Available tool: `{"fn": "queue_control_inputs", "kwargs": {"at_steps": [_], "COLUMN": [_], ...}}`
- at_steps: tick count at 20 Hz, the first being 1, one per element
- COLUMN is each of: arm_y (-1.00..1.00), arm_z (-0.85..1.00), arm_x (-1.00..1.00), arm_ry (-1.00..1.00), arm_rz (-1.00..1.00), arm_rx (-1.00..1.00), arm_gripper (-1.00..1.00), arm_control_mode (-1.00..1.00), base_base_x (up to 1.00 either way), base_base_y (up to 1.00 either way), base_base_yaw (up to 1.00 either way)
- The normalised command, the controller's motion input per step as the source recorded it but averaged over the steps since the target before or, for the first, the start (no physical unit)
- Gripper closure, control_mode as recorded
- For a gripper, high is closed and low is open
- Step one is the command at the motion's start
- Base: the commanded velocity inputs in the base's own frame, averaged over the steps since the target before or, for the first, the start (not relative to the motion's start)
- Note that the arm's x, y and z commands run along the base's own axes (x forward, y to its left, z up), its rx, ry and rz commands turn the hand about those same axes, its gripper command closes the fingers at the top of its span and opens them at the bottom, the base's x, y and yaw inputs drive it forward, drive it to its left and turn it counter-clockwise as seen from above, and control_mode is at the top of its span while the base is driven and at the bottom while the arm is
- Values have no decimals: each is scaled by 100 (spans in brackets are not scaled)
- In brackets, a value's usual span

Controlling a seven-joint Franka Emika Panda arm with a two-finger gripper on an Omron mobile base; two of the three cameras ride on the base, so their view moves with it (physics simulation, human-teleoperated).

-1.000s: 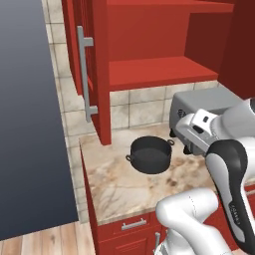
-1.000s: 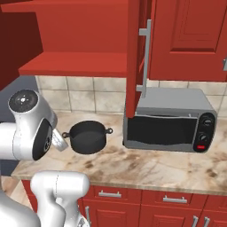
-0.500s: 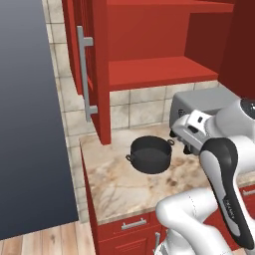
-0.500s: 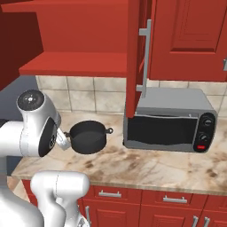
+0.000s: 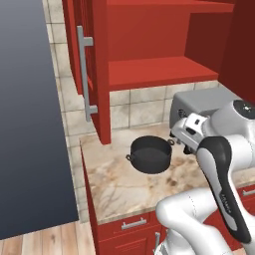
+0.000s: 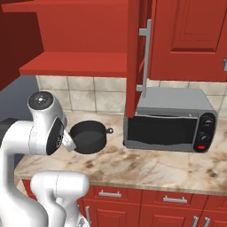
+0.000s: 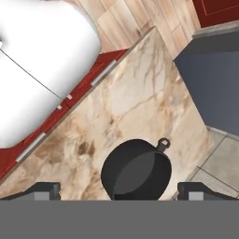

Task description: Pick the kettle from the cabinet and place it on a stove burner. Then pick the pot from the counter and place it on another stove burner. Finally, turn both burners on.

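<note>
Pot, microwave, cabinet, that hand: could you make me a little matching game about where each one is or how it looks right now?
Things:
1. pot
2. microwave
3. cabinet
4. hand

Descriptions:
A. door swung open, shelf bare
B. black, sits on the marbled counter
C. fingers spread wide, holding nothing
D. grey box against the tiled wall, right of the pot in the right base view

Pairs: 1-B, 2-D, 3-A, 4-C

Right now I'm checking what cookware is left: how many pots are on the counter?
1. The black pot sits on the marbled counter, left of the microwave, below the open cabinet shelf.
</note>
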Motion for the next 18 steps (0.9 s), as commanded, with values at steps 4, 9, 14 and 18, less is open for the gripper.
{"fn": "queue_control_inputs", "kwargs": {"at_steps": [4, 9, 14, 18], "arm_y": [-6, -4, 0, 0], "arm_z": [-34, -36, -31, -28], "arm_x": [12, 17, 23, 26], "arm_ry": [2, 3, 4, 2], "arm_rz": [-2, -3, -3, -2], "arm_rx": [-1, -1, 0, 0], "arm_gripper": [-100, -100, -100, -100], "arm_control_mode": [-100, -100, -100, -100], "base_base_x": [0, 0, 0, 0], "base_base_y": [0, 0, 0, 0], "base_base_yaw": [0, 0, 0, 0]}}
